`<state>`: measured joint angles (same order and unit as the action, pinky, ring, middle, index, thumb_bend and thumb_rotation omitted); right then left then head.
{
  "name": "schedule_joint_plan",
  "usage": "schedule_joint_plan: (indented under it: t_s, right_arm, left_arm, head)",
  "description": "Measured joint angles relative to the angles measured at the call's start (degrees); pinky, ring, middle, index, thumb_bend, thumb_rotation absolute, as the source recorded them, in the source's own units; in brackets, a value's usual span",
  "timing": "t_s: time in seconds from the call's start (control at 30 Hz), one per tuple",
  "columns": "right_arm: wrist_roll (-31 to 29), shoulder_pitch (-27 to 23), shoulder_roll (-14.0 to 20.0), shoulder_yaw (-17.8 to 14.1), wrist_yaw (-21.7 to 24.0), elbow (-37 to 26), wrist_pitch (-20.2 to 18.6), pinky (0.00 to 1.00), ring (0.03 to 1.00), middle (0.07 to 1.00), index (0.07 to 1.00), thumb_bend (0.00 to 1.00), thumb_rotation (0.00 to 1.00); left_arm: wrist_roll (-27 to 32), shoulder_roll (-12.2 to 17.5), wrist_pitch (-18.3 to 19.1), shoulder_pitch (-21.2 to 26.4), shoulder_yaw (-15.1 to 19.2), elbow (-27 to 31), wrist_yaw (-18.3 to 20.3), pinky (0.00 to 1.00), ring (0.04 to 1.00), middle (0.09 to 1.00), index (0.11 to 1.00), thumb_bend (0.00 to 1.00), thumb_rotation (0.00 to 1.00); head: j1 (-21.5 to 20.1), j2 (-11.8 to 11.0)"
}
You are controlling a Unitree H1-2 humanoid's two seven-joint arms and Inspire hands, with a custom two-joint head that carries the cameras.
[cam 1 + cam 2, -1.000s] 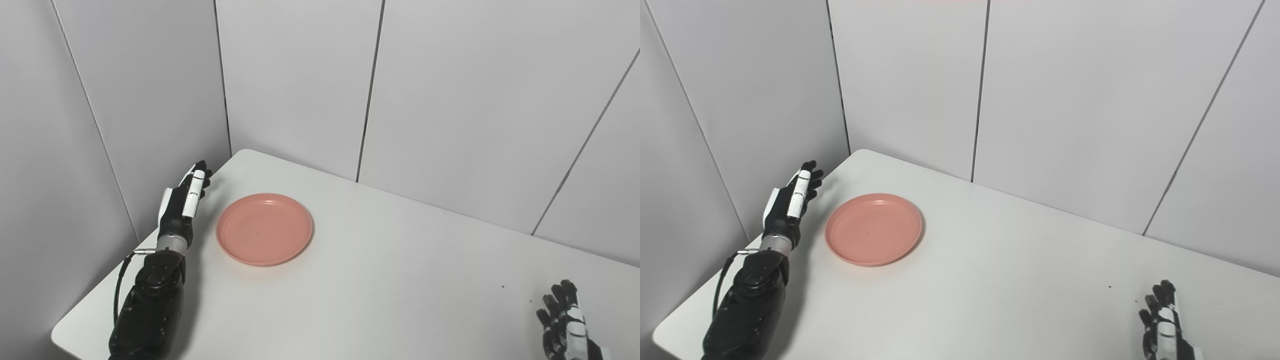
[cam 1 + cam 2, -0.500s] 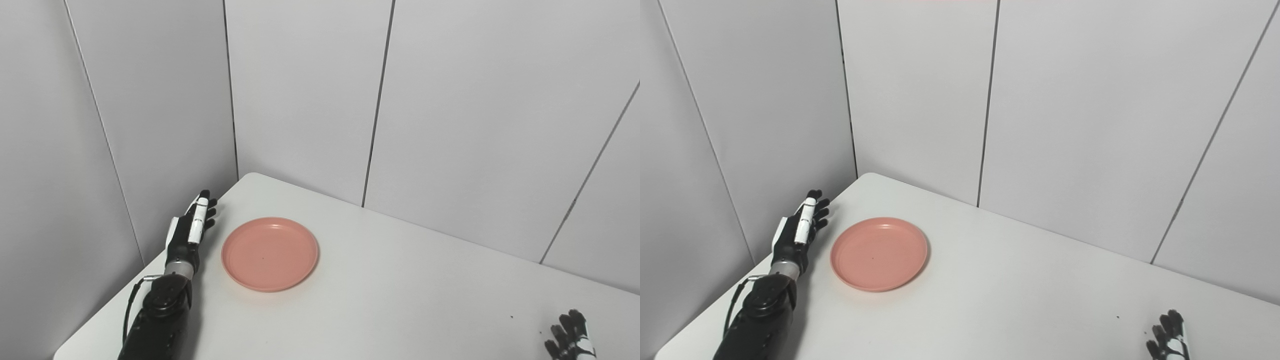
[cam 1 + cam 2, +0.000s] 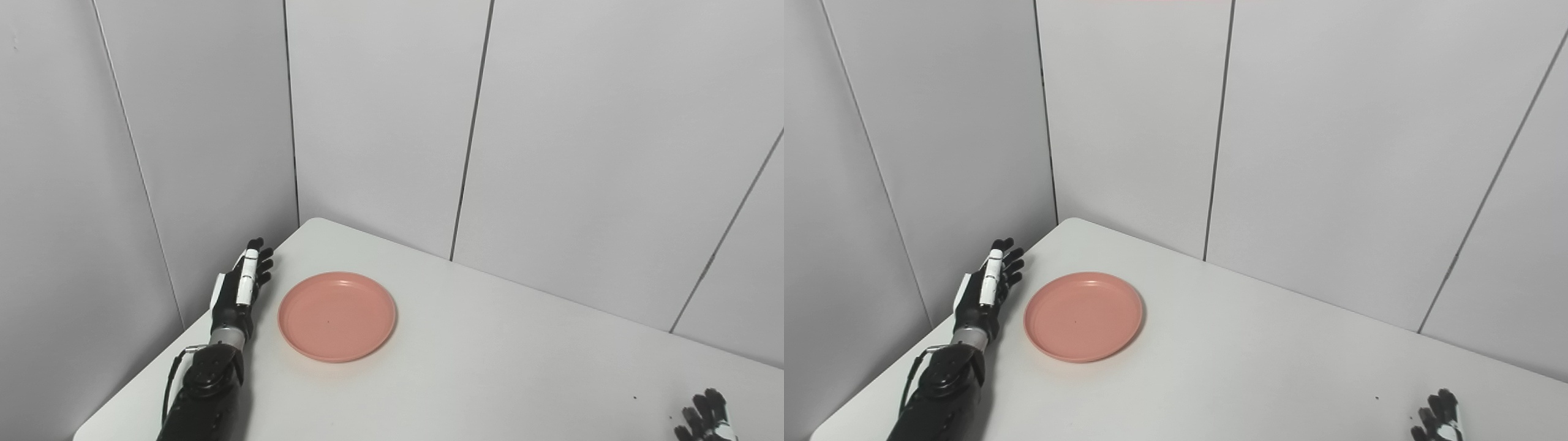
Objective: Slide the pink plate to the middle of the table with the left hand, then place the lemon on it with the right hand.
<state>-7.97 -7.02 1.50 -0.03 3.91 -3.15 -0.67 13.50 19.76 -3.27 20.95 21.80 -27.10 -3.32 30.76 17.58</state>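
Since a second earlier the whole picture had shifted downward (the camera tilted, not the objects), and the black-and-white left hand (image 3: pixel 241 288) had stayed beside the round pink plastic plate (image 3: pixel 337 316) without touching it. That hand was open, fingers extended, at the lower left of the frame. The plate lay empty, left of centre on the white table (image 3: pixel 502 367). Only the fingertips of the right hand (image 3: pixel 1438 419) showed at the bottom right edge; its state could not be told.
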Motion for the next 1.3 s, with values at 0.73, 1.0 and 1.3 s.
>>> schedule_joint_plan:
  t_s: [0.73,1.0,1.3]
  right_arm:
    - [0.2,0.5,-0.1,-0.1,-0.1,-2.2,0.0,1.00,1.000,1.000,1.000,0.20,1.00]
    - [0.2,0.5,-0.5,-0.1,-0.2,-2.2,0.0,1.00,1.000,1.000,1.000,0.20,1.00]
    - [0.6,0.7,-0.7,0.1,-0.2,-2.6,0.0,1.00,1.000,1.000,1.000,0.22,1.00]
  left_arm:
    - [-0.1,-1.4,0.0,0.0,-2.6,1.2,-0.2,0.91,0.908,0.891,0.891,0.61,1.00]
    - [-0.3,-2.3,0.3,0.0,-4.2,2.0,-0.3,0.93,0.918,0.900,0.896,0.60,1.00]
    - [-0.4,-2.7,0.4,0.0,-5.4,2.4,-0.3,0.94,0.926,0.907,0.904,0.63,1.00]
  head:
    - [0.0,1.1]
    - [-0.3,1.4]
    - [-1.6,2.2]
